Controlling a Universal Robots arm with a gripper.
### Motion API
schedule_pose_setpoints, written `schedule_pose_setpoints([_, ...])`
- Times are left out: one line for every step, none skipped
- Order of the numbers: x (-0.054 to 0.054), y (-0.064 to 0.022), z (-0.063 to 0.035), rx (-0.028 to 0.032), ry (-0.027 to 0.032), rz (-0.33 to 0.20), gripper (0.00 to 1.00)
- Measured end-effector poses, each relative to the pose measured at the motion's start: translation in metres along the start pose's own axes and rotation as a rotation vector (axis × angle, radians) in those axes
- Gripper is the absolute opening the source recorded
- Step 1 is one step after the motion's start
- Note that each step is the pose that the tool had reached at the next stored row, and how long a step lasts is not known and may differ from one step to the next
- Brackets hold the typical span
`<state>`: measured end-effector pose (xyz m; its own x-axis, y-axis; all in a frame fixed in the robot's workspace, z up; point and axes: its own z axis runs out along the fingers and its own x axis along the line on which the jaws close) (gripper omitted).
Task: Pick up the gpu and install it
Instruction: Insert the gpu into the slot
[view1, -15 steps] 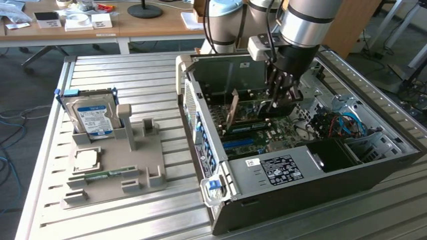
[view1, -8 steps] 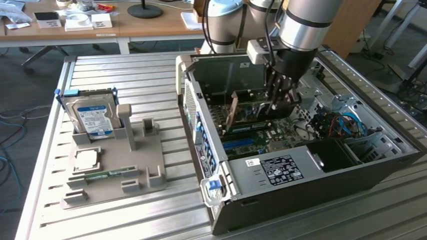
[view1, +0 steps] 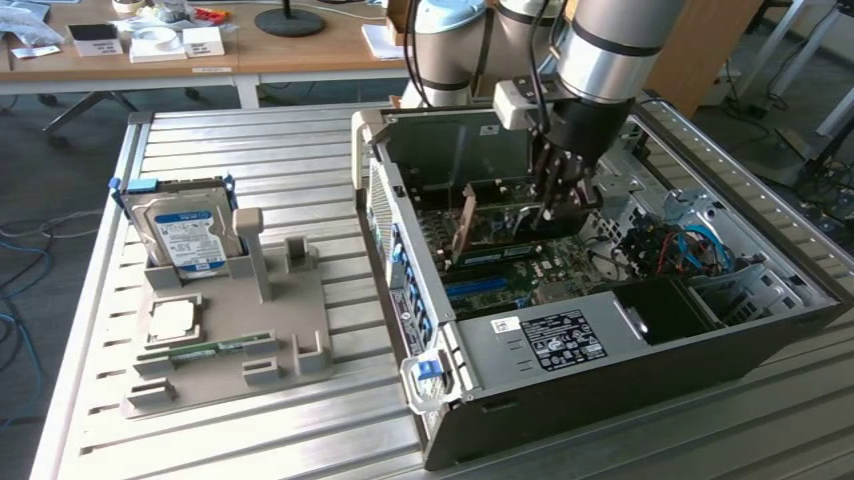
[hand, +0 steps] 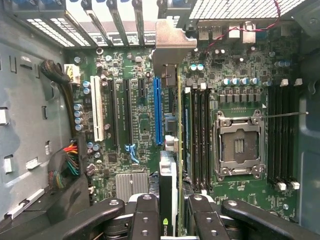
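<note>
One grey robot arm reaches down into a black open-sided computer case (view1: 641, 370) lying on a ribbed metal table (view1: 267, 150); its dark claw (view1: 561, 205) is closed narrow on the gpu (view1: 497, 215), a thin dark expansion card with a pale silver bracket at one end, and holds it upright on edge over the green motherboard (hand: 135, 65). From the wrist, black fingers (hand: 147, 215) press either side of the card (hand: 168, 175); the card runs edge-on away from the claw (hand: 173, 212), just beside a long blue slot (hand: 158, 110), between that slot and the black memory slots; its bracket (hand: 172, 42) reaches the row of openings at the case's rear wall; whether the card's lower edge sits fully in a slot I cannot tell. A square metal processor socket (hand: 239, 147) lies further along the board, apart from the card. Well apart, on the exterior view's left, a grey moulded holder (view1: 227, 330) stands on the table; a silver hard drive with a blue label (view1: 187, 235) is upright at its far end, and a narrow green memory stick (view1: 200, 350) lies nearer.
</note>
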<state>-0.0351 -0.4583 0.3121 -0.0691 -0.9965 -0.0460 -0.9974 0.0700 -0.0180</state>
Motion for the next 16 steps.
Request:
schedule_pose_setpoints([0.0001,0.0000,0.0007,0.0003,0.0003,0.000,0.27])
schedule_pose_setpoints([0.0001,0.0000,0.0017,0.0005,0.0004,0.000,0.27])
schedule_pose_setpoints([0.0002,0.0001,0.0028,0.0006,0.0003,0.000,0.27])
schedule_pose_setpoints([0.0002,0.0001,0.0039,0.0007,0.0004,0.000,0.27])
schedule_pose_setpoints([0.0003,0.0001,0.0049,0.0009,0.0004,0.000,0.27])
schedule_pose_setpoints([0.0003,0.0001,0.0056,0.0010,0.0003,0.000,0.27])
schedule_pose_setpoints([0.0003,0.0001,0.0055,0.0011,0.0006,0.000,0.27])
schedule_pose_setpoints([0.0003,0.0001,0.0055,0.0011,0.0006,0.000,0.27])
schedule_pose_setpoints([0.0003,0.0001,0.0056,0.0011,0.0005,0.000,0.27])
schedule_pose_setpoints([0.0003,0.0001,0.0056,0.0011,0.0005,0.000,0.27])
schedule_pose_setpoints([0.0003,0.0001,0.0056,0.0011,0.0004,0.000,0.27])
schedule_pose_setpoints([0.0003,0.0001,0.0056,0.0012,0.0003,0.000,0.27])
schedule_pose_setpoints([0.0003,0.0001,0.0056,0.0011,0.0004,0.000,0.27])
schedule_pose_setpoints([0.0003,0.0001,0.0057,0.0011,0.0003,0.000,0.27])
schedule_pose_setpoints([0.0003,0.0001,0.0056,0.0011,0.0003,0.000,0.27])
schedule_pose_setpoints([0.0003,0.0001,0.0057,0.0011,0.0003,0.000,0.27])
